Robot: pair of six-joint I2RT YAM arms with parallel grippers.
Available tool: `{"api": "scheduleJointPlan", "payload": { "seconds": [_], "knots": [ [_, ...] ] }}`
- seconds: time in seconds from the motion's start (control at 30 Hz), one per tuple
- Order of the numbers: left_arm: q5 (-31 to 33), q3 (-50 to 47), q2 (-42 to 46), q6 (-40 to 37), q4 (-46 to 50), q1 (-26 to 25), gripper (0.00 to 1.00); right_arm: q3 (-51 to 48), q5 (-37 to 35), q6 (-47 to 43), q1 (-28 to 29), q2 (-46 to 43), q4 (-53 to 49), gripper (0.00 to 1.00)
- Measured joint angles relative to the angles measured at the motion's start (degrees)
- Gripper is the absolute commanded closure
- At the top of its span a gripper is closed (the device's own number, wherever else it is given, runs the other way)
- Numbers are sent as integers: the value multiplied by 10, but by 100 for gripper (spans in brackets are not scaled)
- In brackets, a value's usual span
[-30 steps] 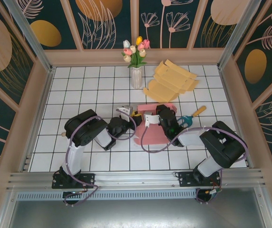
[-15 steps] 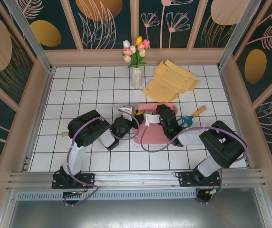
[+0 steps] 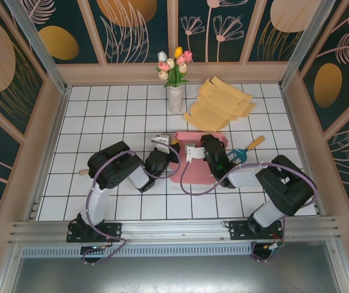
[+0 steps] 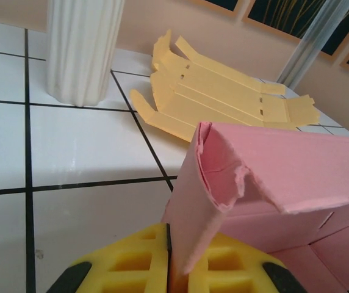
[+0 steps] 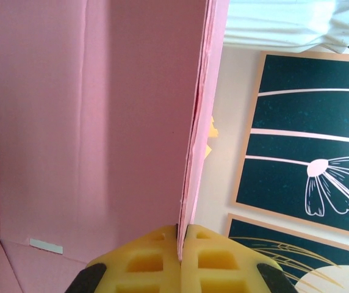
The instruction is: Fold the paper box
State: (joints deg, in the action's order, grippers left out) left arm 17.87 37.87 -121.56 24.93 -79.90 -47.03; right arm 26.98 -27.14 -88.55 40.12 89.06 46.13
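Pink paper box sits clamped inside left gripper and right gripper.

L wrist: L gripper, yellow pads pinched on upright flap of pink paper box, flap's top edge crumpled; white ribbed vase upper left; flat yellow box blanks behind box; white tiled table w/ black grid lines.

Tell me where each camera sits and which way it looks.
Top: above and behind, looking down at the table; both arms show.
Left wrist: faces vase and sheets; left gripper pinches the box.
Right wrist: close against the box wall; right gripper pinches it.
Shared: all three show the box.
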Motion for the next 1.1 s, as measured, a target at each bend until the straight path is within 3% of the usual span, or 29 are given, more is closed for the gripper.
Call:
{"api": "scheduleJointPlan", "payload": {
  "seconds": [0.2, 0.53, 0.7, 0.9, 1.1],
  "knots": [
    [48, -8, 18, 0, 26, -7, 100, 7, 1, 7, 12, 10, 5, 100],
    [83, -9, 30, -14, 52, 0, 100, 27, 50, 66, 35, -18, -80, 68],
    [82, -26, 35, -42, 38, 0, 100, 49, 104, 117, 35, -58, -177, 63],
    [83, -63, 59, -75, 33, 0, 100, 127, 154, 240, 36, -102, -302, 60],
    [83, -89, 70, -89, 16, 0, 100, 168, 163, 393, 37, -138, -328, 60]
  ]
}}
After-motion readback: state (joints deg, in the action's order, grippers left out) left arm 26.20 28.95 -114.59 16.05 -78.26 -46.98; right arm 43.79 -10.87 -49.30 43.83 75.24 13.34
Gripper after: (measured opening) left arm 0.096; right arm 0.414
